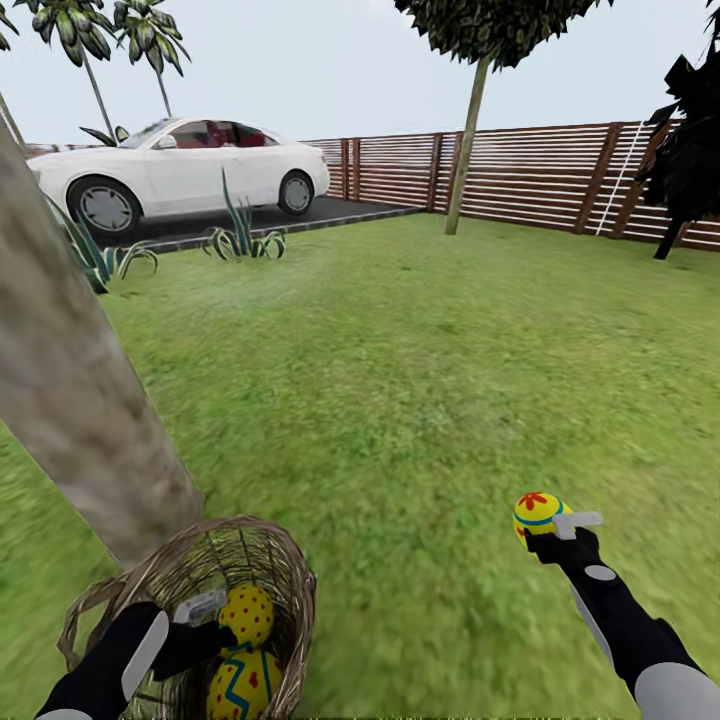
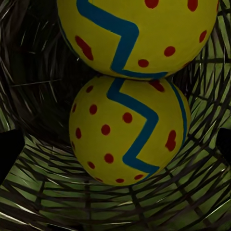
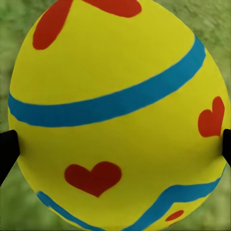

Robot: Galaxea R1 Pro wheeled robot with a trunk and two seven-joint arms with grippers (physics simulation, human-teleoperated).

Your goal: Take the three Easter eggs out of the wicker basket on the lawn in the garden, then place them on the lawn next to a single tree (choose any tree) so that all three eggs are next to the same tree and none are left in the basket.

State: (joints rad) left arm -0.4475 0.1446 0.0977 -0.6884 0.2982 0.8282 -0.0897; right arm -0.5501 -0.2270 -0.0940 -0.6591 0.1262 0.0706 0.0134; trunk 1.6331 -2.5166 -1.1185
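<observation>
The wicker basket (image 1: pixel 285 570) stands on the lawn (image 1: pixel 420 380) at the foot of the thick grey-brown tree trunk (image 1: pixel 70 400). Two eggs lie in it, a red-dotted egg (image 1: pixel 247 612) and one with blue zigzags (image 1: pixel 243 685). My left gripper (image 1: pixel 205 612) reaches into the basket, open. In the left wrist view its dark fingertips (image 2: pixel 9 156) flank the nearer egg (image 2: pixel 127 130) without touching it, and the other egg (image 2: pixel 139 33) lies just beyond. My right gripper (image 1: pixel 562 528) hangs low over the grass, shut on the flower-and-teal-band egg (image 1: pixel 535 512), which looms close in the right wrist view (image 3: pixel 115 110).
A white car (image 1: pixel 180 170) is parked on the dark driveway (image 1: pixel 300 215) at the back left, with spiky plants (image 1: pixel 240 240) along its edge. A brown slatted fence (image 1: pixel 540 175) closes the back. A thin-trunked tree (image 1: pixel 468 140) and a dark cypress (image 1: pixel 690 150) stand before it.
</observation>
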